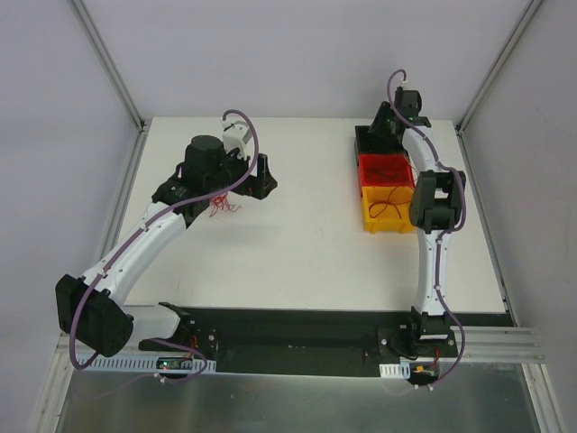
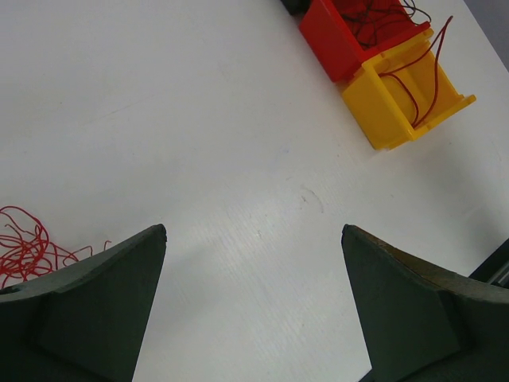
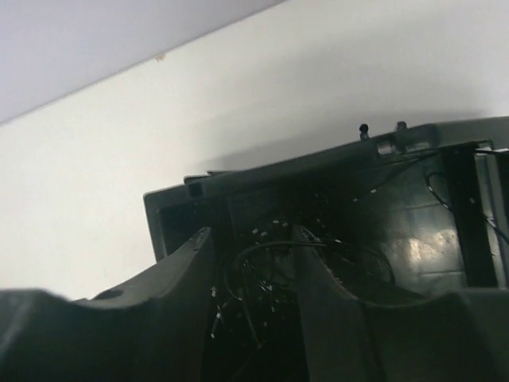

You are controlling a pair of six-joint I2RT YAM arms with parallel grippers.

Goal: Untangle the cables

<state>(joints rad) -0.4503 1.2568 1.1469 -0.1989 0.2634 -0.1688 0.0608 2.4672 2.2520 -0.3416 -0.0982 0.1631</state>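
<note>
A small tangle of thin red cables (image 1: pixel 225 207) lies on the white table beside my left gripper (image 1: pixel 261 180). In the left wrist view the tangle (image 2: pixel 24 251) sits at the left edge, outside the left finger. My left gripper (image 2: pixel 253 235) is wide open and empty over bare table. My right gripper (image 1: pixel 379 135) reaches into the black bin (image 1: pixel 368 142). In the right wrist view my right gripper (image 3: pixel 253 239) has its jaws apart, with thin black cables (image 3: pixel 262 278) looping between and below the fingers. Whether the fingers touch them is unclear.
A red bin (image 1: pixel 386 170) and a yellow bin (image 1: pixel 388 209) stand in a row with the black bin at the far end. Both hold thin red wires and show in the left wrist view (image 2: pixel 342 36) (image 2: pixel 398 99). The table's back edge meets the wall (image 3: pixel 159 56).
</note>
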